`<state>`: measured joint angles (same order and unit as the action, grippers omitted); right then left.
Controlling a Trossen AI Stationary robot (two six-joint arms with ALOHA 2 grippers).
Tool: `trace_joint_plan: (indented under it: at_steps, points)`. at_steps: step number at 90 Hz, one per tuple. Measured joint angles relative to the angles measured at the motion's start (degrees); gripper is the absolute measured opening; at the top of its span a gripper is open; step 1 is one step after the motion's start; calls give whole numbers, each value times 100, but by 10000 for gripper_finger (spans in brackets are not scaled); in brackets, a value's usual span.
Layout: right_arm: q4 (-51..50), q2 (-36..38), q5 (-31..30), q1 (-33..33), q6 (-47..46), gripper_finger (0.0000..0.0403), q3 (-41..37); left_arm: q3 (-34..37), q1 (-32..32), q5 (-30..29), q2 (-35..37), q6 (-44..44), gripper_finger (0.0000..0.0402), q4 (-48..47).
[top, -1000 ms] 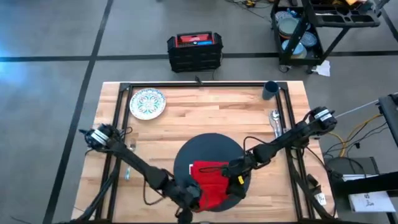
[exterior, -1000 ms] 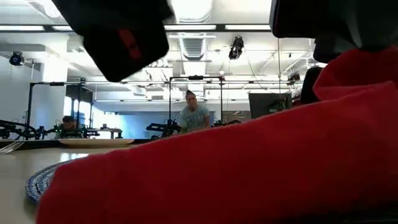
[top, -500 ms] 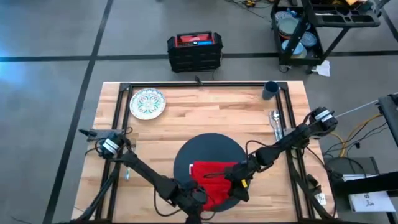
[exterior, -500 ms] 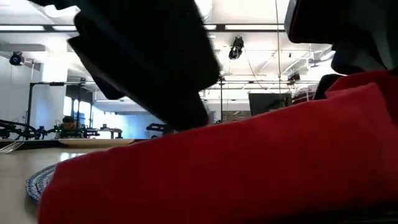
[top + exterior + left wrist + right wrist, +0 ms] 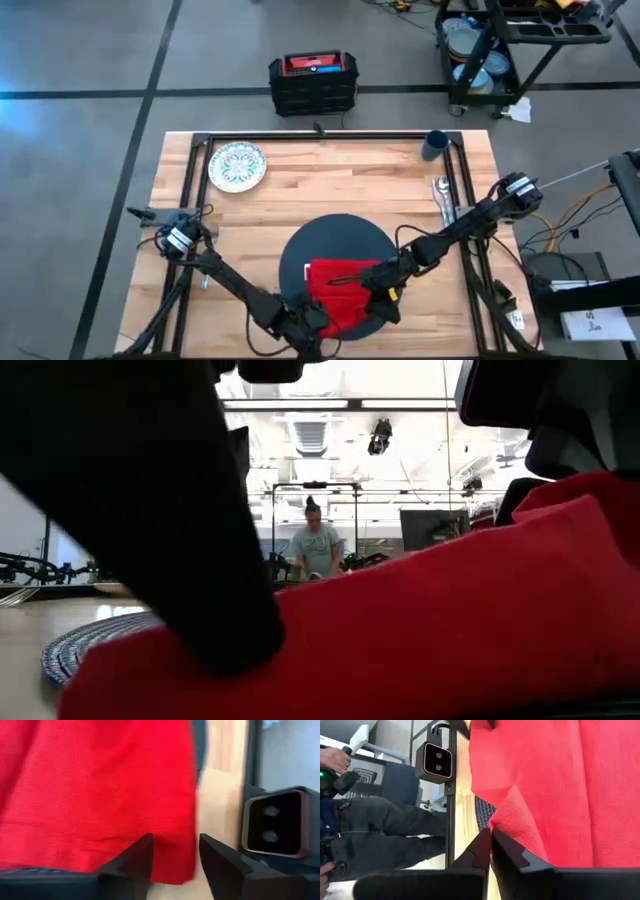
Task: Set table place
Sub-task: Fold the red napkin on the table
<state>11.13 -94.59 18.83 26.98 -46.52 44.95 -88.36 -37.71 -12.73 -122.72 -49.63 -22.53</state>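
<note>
Right claw (image 5: 491, 851) pinches red napkin (image 5: 340, 288) corner on mat (image 5: 300, 250); left claw (image 5: 175, 851) spread at edge. Pull flat, keep centered.

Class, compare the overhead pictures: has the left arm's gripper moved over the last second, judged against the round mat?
Hardly. In the high view the left gripper has stayed at about the same spot on the near rim of the mat, at the near edge of the red napkin.

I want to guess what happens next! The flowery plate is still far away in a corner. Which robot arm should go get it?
Probably the left. The plate lies on its side of the table, and the left gripper is open. The right gripper is pinching the red napkin.
</note>
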Motion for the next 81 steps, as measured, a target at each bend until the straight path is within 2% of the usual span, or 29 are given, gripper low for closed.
trace_joint_plan:
  at_steps: [8, 18, 34, 58, 81]
  points:
    - [0, 0, 2, 0, -8, 0, 0, 0, 9, 7, 3, 27, 26, -1]
    - [0, 13, 15, 0, -40, 0, -2, 0, 12, 126, 51, 79, 5, -21]
    - [-6, 154, 53, 108, -193, 0, -2, 2, 22, 468, 301, 157, 1, -154]
    - [-134, 334, -84, 442, -407, 0, -11, -2, 144, 361, 949, 384, 0, -923]
    - [-221, 415, -129, 245, -294, 0, -13, -4, 630, 305, 1238, 1119, 0, -1597]
